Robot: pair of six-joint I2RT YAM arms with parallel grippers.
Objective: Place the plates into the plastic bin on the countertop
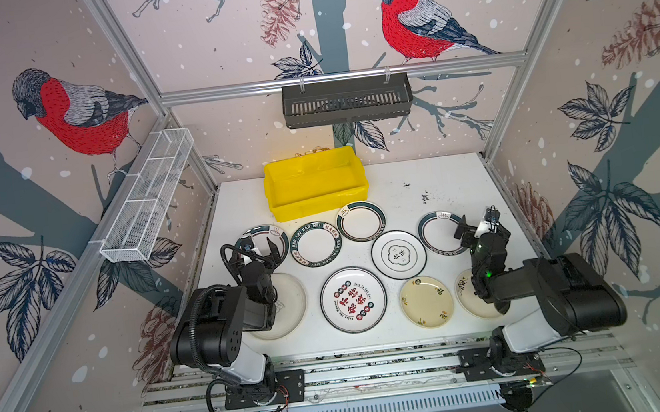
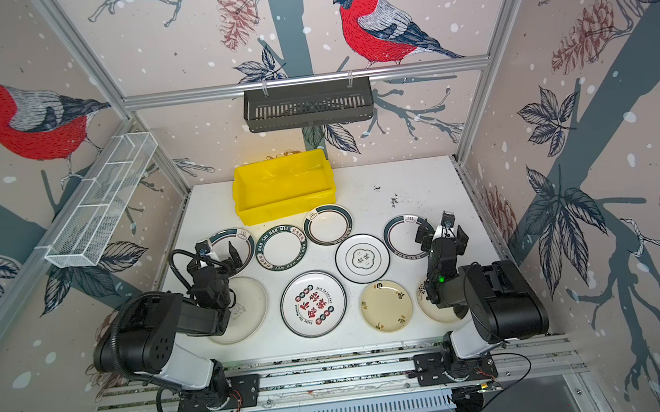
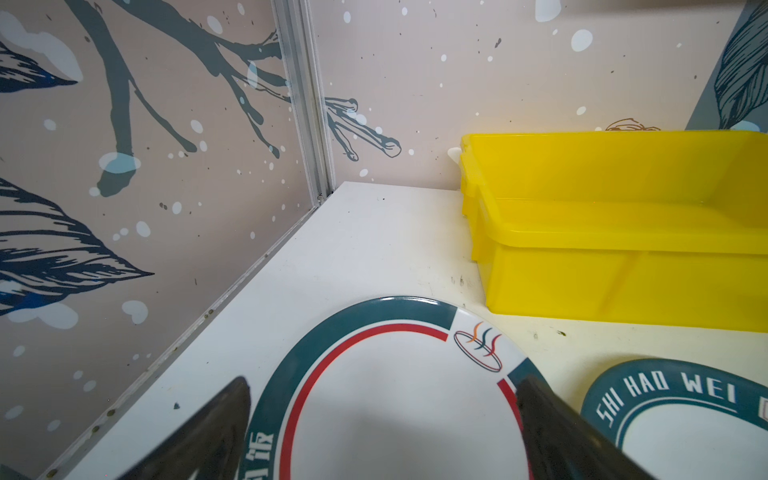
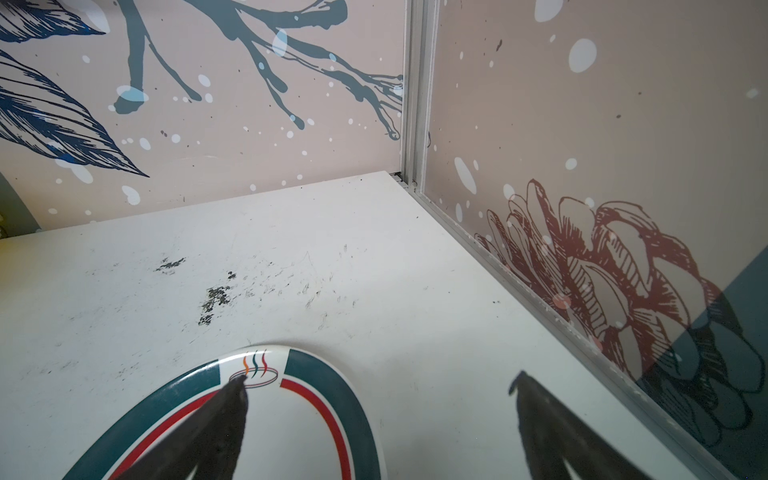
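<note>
Plates (image 1: 353,300): nine, flat, all outside bin (image 1: 313,183). Left gripper (image 1: 261,249), right gripper (image 1: 477,223): wide open, empty. Risk: low rims escape grasp; plate skids.

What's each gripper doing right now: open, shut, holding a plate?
Left gripper: open, holding nothing, above the far-left plate.
Right gripper: open, holding nothing, above the edge of the far-right plate.

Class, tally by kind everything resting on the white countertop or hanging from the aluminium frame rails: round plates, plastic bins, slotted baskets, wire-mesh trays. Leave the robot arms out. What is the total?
Round shallow plates: 9
Bright yellow rectangular plastic bin: 1
Dark slotted hanging basket: 1
White wire-mesh tray: 1
Total: 12
</note>
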